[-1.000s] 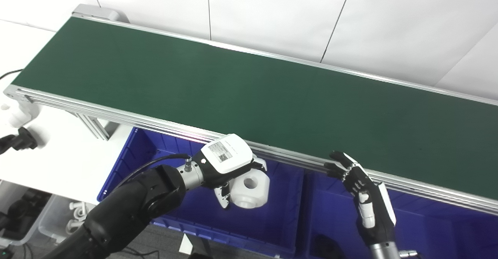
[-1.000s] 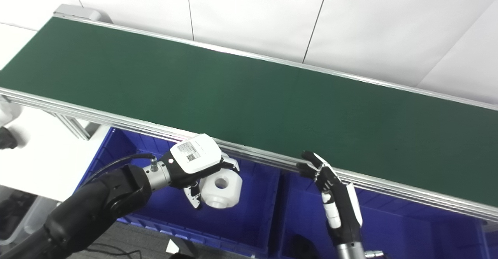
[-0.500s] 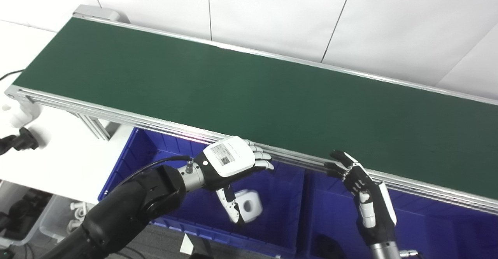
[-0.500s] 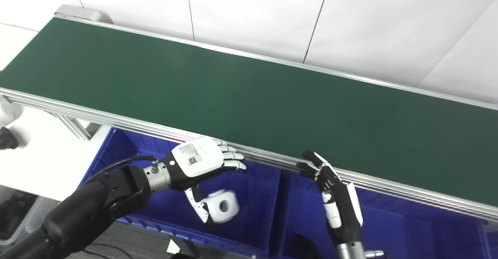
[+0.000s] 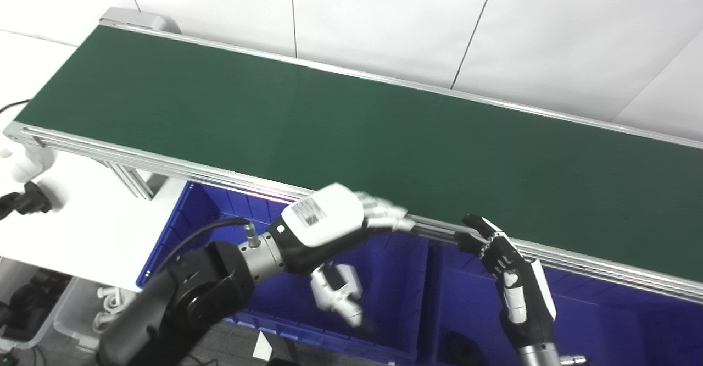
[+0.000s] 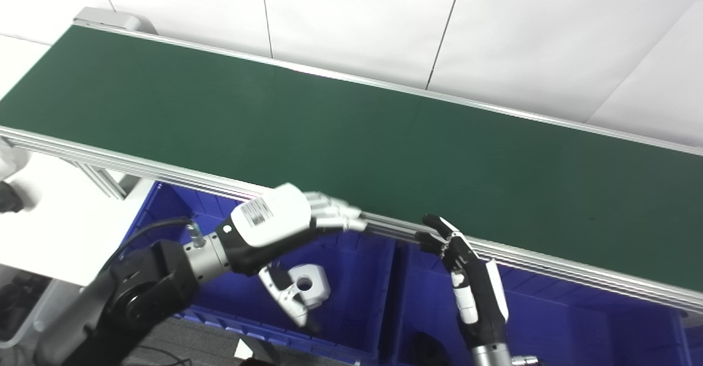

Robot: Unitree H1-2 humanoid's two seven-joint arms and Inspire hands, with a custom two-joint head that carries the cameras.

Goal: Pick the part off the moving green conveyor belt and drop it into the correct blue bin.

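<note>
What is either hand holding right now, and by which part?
Nothing. The left hand is open above the white part lying in the blue bin; the right hand is open and empty.

White part half hidden behind left hand; right bin cut off.

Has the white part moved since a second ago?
Yes. The white part has left the left hand and dropped to the floor of the left blue bin, farther below the conveyor rail.
</note>
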